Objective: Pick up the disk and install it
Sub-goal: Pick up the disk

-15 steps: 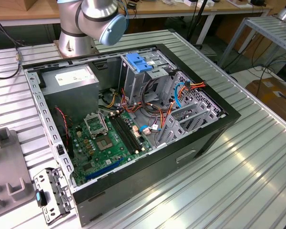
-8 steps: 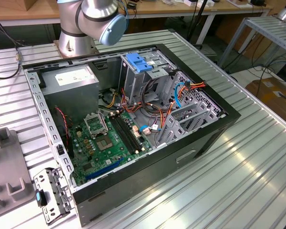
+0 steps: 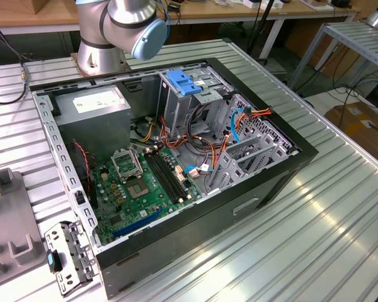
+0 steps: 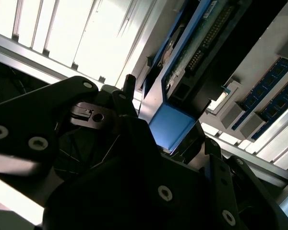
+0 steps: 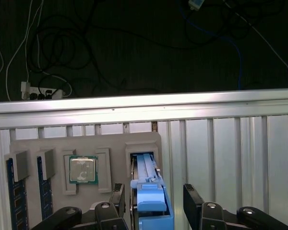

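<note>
First wrist view has the gripper (image 5: 154, 190) open astride the disk (image 5: 151, 203), which stands on edge in a slot of the grey tray (image 5: 134, 139), near a processor chip (image 5: 82, 169). A sound grip likely means closing squarely on its flat faces, centred, clear of the slot walls.

I see the silver-grey metal robot arm (image 3: 97, 44) with its base column upright. A shoulder joint with a pale blue end cap (image 3: 152, 36) juts toward the exterior view's right, and the links beyond it run off the top of that view. In the first wrist view the black two-fingered gripper (image 5: 154, 199) points away from the camera, its jaws standing apart. Its black fingers (image 5: 192, 194) run parallel, tips about level. In the second wrist view its dark bolted body (image 4: 110, 191) fills the foreground.
</note>
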